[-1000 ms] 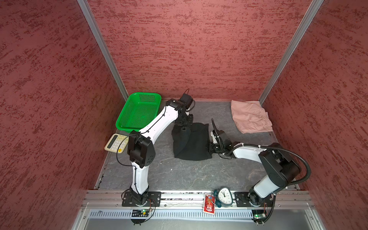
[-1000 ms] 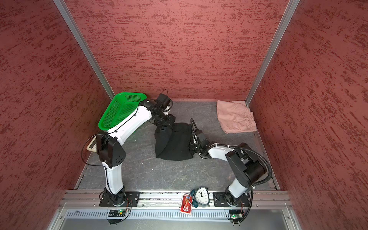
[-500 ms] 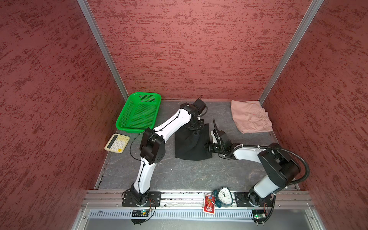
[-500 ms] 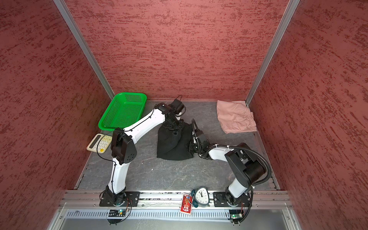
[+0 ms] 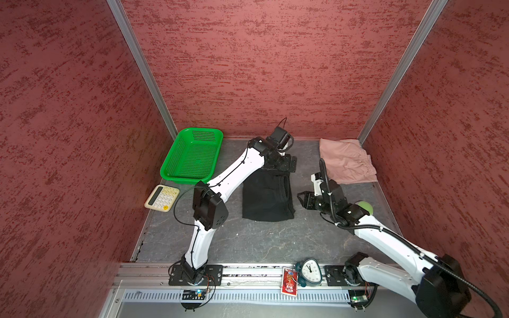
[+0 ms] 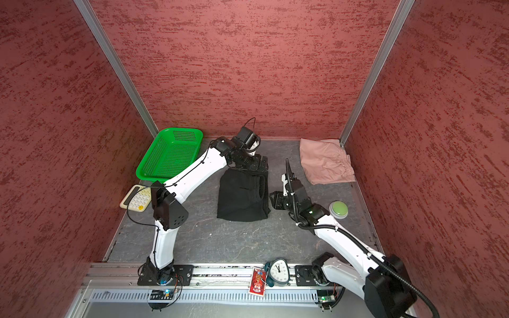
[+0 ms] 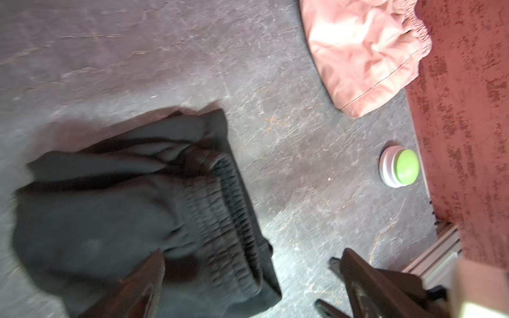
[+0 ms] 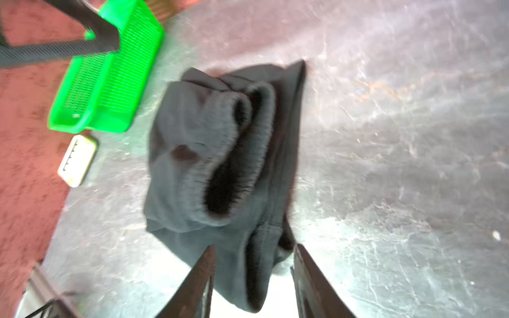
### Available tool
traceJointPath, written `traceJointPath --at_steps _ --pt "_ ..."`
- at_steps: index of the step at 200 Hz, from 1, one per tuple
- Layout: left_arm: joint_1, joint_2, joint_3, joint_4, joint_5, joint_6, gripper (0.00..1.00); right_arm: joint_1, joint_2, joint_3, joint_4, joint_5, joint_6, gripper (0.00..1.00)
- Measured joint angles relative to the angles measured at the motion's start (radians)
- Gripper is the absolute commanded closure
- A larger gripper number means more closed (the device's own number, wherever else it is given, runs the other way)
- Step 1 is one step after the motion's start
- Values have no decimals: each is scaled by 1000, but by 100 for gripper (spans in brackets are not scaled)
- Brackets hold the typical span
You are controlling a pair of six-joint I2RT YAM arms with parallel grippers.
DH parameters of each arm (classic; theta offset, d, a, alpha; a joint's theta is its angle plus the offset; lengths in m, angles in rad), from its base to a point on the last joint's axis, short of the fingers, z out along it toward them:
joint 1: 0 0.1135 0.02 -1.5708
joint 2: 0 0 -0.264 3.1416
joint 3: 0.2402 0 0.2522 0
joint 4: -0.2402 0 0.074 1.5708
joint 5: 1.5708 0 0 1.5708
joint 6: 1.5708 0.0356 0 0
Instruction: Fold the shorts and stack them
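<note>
Two pairs of shorts are lying on the dark grey, marbled tabletop (image 5: 248, 239): the black shorts (image 5: 265, 198) folded near the middle, the pink shorts (image 5: 345, 162) rumpled in the far right corner, well apart. I am seeing red textured walls (image 5: 261, 68) closing in three sides. My left gripper (image 7: 252, 253) is hovering over the black pair's far end, fingers spread wide, pinching nothing. My right gripper (image 8: 254, 247) is sitting just beside its right edge, fingers parted and empty. A green basket (image 5: 198, 129) and a calculator (image 5: 162, 198) are resting at the left; a green button (image 6: 338, 209) is sitting near the right wall.
</note>
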Motion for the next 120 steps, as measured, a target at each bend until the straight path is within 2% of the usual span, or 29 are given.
traceJointPath --at_steps 11,34,54,77,120 --pt "25 -74 -90 14 -14 5 1 11 42 56 -2 -12 -17 39" --pt "121 -266 -321 66 -25 2 1 39 187 186 16 -28 -46 29" --pt "243 -449 -534 124 -13 -14 1 53 310 237 48 -52 -58 27" --pt "360 -607 -708 165 6 -30 1 59 433 267 49 -65 -74 26" --pt "430 -735 -909 220 39 -35 1 59 558 285 72 -138 -114 26"
